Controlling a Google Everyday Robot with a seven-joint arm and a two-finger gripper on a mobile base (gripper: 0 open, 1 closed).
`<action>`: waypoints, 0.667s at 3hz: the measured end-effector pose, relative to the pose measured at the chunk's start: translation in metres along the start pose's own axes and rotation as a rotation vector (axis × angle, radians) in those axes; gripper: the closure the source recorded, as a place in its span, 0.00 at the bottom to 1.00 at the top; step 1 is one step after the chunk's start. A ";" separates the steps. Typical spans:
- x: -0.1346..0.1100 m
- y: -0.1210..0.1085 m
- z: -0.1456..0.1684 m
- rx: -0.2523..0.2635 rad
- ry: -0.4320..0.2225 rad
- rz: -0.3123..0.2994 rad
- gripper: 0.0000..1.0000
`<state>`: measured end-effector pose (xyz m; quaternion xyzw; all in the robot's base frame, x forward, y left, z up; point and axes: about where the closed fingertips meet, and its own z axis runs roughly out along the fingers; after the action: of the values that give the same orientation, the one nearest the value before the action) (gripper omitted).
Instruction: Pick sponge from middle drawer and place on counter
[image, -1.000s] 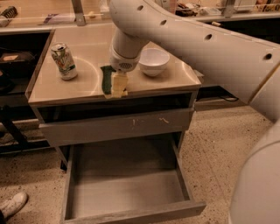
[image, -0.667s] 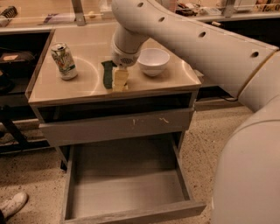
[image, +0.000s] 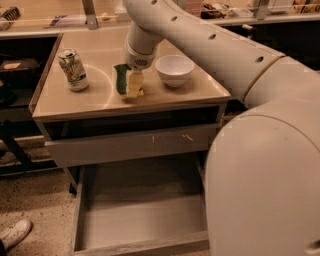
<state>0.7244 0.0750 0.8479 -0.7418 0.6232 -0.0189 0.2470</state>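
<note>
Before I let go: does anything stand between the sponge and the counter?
Nothing visible does. The sponge is already down at the counter, directly under the gripper. It sits on a bare patch between the can and the bowl and touches neither.

The smooth, pale plastic gripper (image: 134, 75) hung over the glossy beige counter (image: 90, 102) at a sponge (image: 121, 80) of rough green scouring pad and yellow foam, near a shiny metal can (image: 73, 69).
</note>
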 end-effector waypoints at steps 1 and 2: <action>0.003 -0.016 0.020 -0.020 -0.012 0.009 1.00; 0.003 -0.020 0.020 -0.014 -0.016 0.013 0.81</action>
<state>0.7498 0.0809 0.8374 -0.7397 0.6260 -0.0073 0.2469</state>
